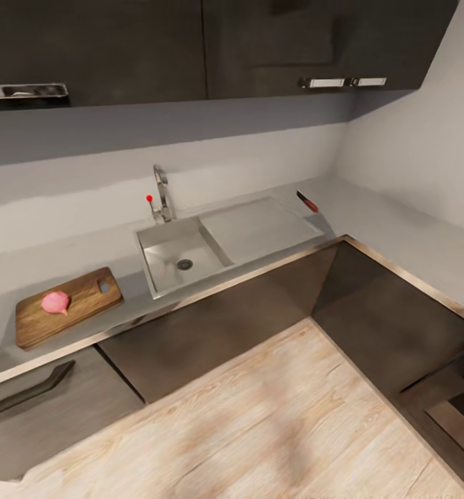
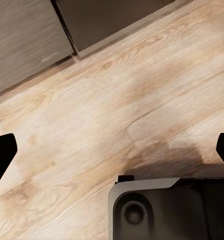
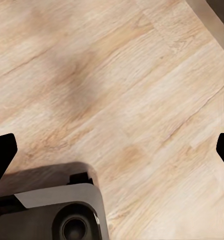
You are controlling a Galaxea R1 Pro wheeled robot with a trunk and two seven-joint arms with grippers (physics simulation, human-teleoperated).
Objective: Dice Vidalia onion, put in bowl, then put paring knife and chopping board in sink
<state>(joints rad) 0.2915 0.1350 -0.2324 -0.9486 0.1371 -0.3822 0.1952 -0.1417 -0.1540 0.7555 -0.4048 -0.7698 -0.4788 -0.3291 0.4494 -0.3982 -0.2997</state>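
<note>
Grey matte countertop (image 1: 66, 242) runs in an L over dark cabinets, seen from the head camera. Chopping board (image 1: 67, 305), dark-brown wood, lies flat near the counter's left end, handle slot toward the sink. Vidalia onion (image 1: 55, 302) rests whole on the board, left of centre, pinkish-red. Sink (image 1: 164, 276) sits to the right of the board, apart from it; basin holds only the round drain, drainboard extends right, curved faucet (image 1: 161, 191) with red knob stands at the back edge. Paring knife (image 1: 307, 202) lies on the counter just beyond the drainboard's far right corner, red handle toward the corner of the L, well apart from the board. Left gripper (image 2: 112, 152): the two dark fingertips (image 2: 1, 155) sit at opposite edges of the left wrist view, spread wide, nothing between them; light wooden floor (image 2: 112, 100) and part of the robot base (image 2: 167, 207) below. Right gripper (image 3: 112, 152): fingertips equally wide apart over the same floor, holding nothing.
</note>
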